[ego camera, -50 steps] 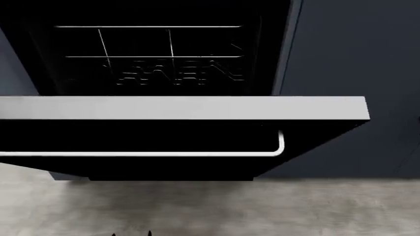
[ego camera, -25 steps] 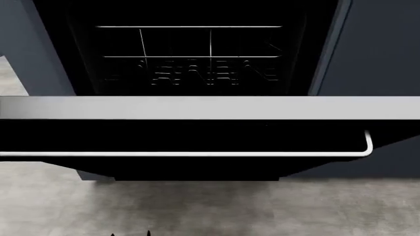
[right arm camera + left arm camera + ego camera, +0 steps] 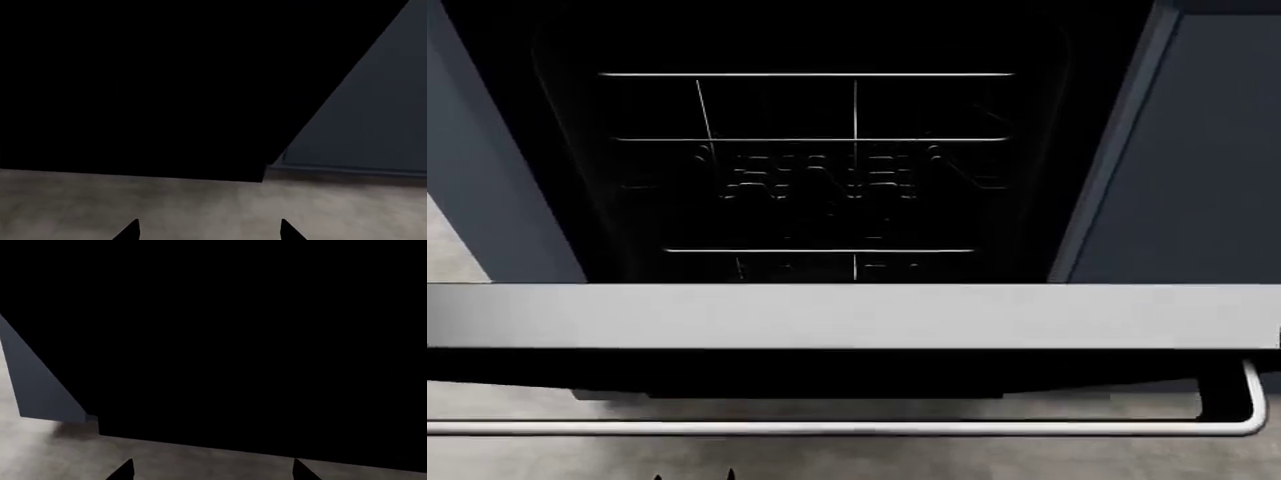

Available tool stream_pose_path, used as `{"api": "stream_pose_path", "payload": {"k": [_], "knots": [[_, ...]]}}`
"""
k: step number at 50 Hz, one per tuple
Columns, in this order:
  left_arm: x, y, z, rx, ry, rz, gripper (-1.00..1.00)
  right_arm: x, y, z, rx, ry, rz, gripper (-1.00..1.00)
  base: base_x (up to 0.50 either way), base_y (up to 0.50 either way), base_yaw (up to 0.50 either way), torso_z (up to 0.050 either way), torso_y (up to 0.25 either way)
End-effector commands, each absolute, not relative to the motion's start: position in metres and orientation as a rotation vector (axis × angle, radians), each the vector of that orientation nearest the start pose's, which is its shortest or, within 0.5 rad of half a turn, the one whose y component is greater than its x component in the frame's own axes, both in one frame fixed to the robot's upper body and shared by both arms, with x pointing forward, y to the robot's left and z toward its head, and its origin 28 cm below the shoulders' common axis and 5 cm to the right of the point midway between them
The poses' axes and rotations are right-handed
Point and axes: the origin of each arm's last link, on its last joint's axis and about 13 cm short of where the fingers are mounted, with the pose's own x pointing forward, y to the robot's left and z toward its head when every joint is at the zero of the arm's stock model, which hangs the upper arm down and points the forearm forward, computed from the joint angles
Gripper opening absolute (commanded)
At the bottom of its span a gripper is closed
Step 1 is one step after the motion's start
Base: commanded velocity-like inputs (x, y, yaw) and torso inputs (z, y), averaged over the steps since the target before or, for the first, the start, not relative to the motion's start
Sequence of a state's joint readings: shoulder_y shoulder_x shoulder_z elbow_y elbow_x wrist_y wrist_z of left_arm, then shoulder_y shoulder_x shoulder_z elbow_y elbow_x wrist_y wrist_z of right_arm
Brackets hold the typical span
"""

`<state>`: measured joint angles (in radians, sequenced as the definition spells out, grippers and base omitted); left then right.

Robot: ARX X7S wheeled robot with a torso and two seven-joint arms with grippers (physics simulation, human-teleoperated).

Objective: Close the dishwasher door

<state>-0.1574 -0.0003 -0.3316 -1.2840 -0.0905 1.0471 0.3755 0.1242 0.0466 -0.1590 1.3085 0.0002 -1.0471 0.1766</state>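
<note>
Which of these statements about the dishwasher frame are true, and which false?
1. The door is shut. False: it hangs open, grey inner face up.
2. Wire racks show in the cavity. True.
3. The left hand grips the handle. False: it is open, clear of the door.
4. Navy cabinets flank the dishwasher. True.
5. The right hand holds a plate. False: it is open and empty.

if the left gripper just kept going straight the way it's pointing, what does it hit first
Most likely the plain black outer face of the dishwasher door, which fills nearly all of the left wrist view ahead of the left gripper. Nothing shows between them, though depth is hard to judge. Both fingertips are spread apart, holding nothing.
</note>
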Motion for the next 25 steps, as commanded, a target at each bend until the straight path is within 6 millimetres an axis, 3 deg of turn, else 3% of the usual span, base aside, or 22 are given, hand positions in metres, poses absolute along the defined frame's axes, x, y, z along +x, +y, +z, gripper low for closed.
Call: {"api": "stream_pose_path", "payload": {"k": [1, 15, 25], "knots": [[0.1428, 0.2372, -0.1122, -0.118, 0.052, 0.03, 1.0, 0.1308, -0.1025, -0.1187, -0.089, 0.131, -0.029, 1.0, 0.3, 0.0, 0.0, 0.0, 0.0], [0.1428, 0.2372, -0.1122, -0.118, 0.052, 0.03, 1.0, 0.1296, -0.1036, -0.1191, -0.084, 0.136, -0.03, 1.0, 0.25, 0.0, 0.0, 0.0, 0.0], [0.1428, 0.2371, -0.1121, -0.117, 0.051, 0.029, 1.0, 0.1301, -0.1041, -0.1189, -0.081, 0.136, -0.032, 1.0, 0.01, 0.0, 0.0, 0.0, 0.0]]}}
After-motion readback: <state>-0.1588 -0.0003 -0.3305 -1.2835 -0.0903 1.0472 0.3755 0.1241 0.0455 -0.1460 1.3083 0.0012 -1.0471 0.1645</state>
